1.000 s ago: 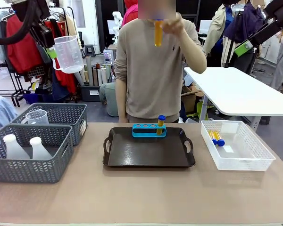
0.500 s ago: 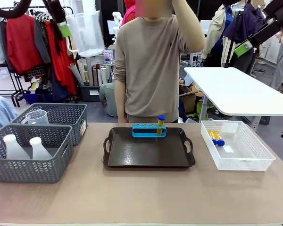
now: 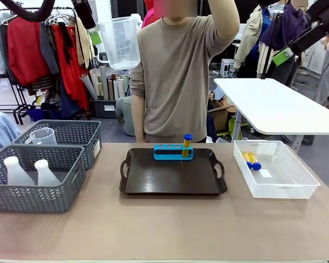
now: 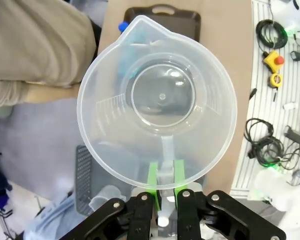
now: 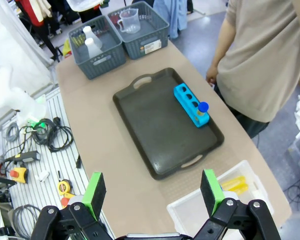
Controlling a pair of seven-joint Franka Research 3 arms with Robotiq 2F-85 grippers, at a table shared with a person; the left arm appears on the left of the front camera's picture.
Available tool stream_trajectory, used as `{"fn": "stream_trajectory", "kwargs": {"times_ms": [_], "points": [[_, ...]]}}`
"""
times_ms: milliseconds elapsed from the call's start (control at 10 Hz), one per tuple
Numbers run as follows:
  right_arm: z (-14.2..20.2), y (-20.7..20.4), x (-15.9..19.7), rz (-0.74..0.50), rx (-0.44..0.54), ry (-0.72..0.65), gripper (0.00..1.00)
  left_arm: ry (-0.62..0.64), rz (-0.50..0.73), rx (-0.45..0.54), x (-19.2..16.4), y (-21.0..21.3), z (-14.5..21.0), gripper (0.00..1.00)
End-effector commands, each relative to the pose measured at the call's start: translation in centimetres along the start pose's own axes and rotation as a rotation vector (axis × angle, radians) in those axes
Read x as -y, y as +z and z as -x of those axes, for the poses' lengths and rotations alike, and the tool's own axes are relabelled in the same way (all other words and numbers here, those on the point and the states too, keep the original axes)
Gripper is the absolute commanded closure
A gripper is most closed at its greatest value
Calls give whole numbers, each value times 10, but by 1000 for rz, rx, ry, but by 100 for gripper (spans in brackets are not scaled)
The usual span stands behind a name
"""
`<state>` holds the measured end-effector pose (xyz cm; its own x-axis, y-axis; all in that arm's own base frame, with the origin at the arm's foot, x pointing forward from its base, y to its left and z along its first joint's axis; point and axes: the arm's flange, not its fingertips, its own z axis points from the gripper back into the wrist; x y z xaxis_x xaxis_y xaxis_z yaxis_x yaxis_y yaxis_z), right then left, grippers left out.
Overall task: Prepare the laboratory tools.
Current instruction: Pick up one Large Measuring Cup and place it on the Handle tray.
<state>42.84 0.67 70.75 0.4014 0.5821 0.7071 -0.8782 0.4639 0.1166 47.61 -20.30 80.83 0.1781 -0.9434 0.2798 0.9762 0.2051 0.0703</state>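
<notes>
Lately the left gripper, pads clamped on the handle of the beaker, has swung it from above the grey baskets toward the middle, high over the table, while the person's arm has risen higher; the beaker looks bound for the tray. The tray floor in front of the rack and its one tube lies bare, but the beaker hangs close by the person's shoulder, so lowering it wants care. The right gripper hangs spread wide and empty, high on the white basket's side.
</notes>
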Motion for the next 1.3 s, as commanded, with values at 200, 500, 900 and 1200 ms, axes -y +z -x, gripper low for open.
{"fn": "stream_trajectory", "kwargs": {"times_ms": [200, 500, 900, 1200], "points": [[-1, 1, -1, -6, 10, 8, 0, -64, 10, -31, -6, -9, -13, 100], [-1, 1, -1, -6, 10, 8, 0, -98, 72, -37, -8, -43, -26, 100], [-1, 1, -1, -6, 10, 8, 0, -90, 98, -23, -6, -49, -24, 100], [-1, 1, -1, -6, 10, 8, 0, -55, 79, -23, -4, -39, -8, 100]]}}
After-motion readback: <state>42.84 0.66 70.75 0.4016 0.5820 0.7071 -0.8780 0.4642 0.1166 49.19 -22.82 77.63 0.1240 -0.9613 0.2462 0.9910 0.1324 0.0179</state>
